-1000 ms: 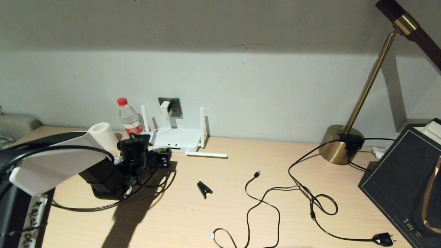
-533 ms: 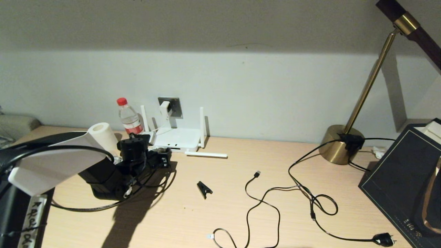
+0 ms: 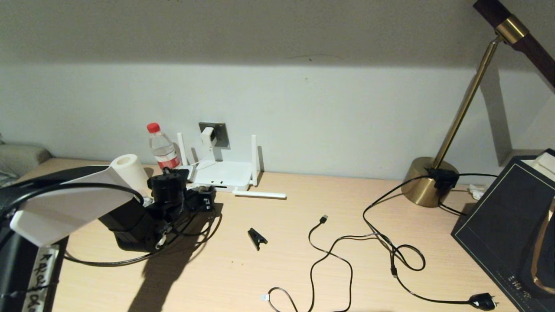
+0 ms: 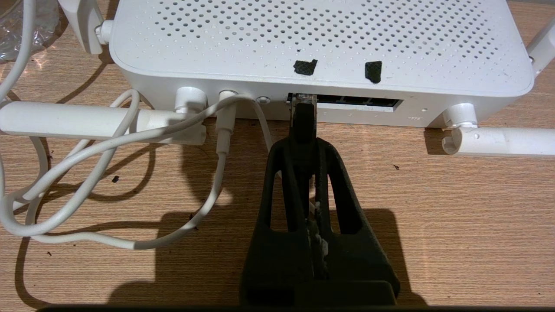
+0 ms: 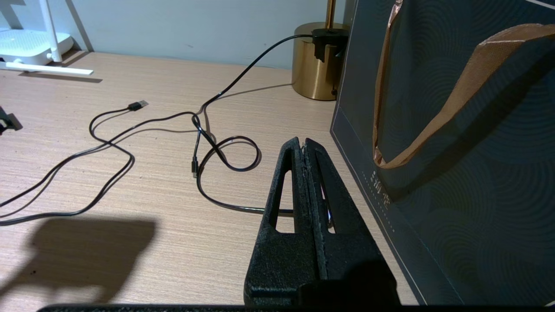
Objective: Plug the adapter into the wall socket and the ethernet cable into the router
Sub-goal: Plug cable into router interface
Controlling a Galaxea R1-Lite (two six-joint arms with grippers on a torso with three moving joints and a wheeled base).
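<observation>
The white router [image 3: 223, 173] lies flat against the wall, its port edge [image 4: 355, 104] facing my left gripper [image 4: 304, 143]. That gripper is shut on the black ethernet cable's plug [image 4: 303, 117], and the plug's clear tip is in the mouth of the leftmost port. The rest of the ethernet cable [image 3: 108, 262] loops on the desk under my left arm. The white adapter [image 3: 208, 136] sits in the dark grey wall socket [image 3: 219, 133], and its thin white cord [image 4: 108, 156] runs to the router. My right gripper [image 5: 302, 143] is shut and empty, low over the desk beside a dark bag.
A water bottle [image 3: 162, 147] and a paper roll [image 3: 128, 169] stand left of the router. A black clip [image 3: 257, 237], a thin USB cable [image 3: 329, 251] and a lamp cord [image 3: 407, 260] lie mid-desk. At the right are a brass lamp base [image 3: 427, 182] and the dark paper bag [image 3: 507, 216].
</observation>
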